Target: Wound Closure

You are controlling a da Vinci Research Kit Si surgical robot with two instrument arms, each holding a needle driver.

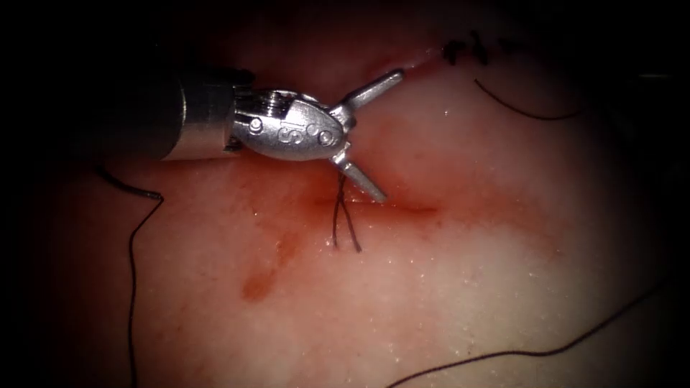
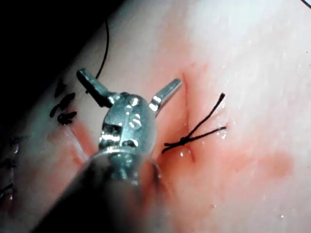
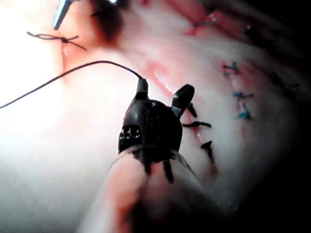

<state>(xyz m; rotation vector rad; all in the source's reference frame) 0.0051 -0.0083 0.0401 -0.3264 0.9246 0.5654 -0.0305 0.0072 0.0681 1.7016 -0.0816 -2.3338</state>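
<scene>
Left arm's polished steel hand, entering over the tissue's left edge, is hovering with its two jaws spread wide apart and grasping nothing; one jaw is pointing toward the tissue's far edge, the other is reaching down over the cut. The pale pink pork-belly tissue is carrying the short, shallow, reddened cut near its middle, with red fluid streaking the surface to the cut's left. A knotted stitch of dark thread is sitting at the left end of the cut, its two cut ends lying splayed on the tissue toward the near edge; in the left wrist view the same knot is lying just beside the released hand.

A long strand of dark thread is trailing along the tissue's left edge, a second strand is curving across the near right corner, and a third short arc is lying near the far right corner, beside dark knotted stitches at the far edge.

In the right wrist view, the right arm's dark hand is hanging with its jaws parted, a strand of thread meeting one jaw tip; whether it is being grasped cannot be told. The curved needle's place cannot be told.
</scene>
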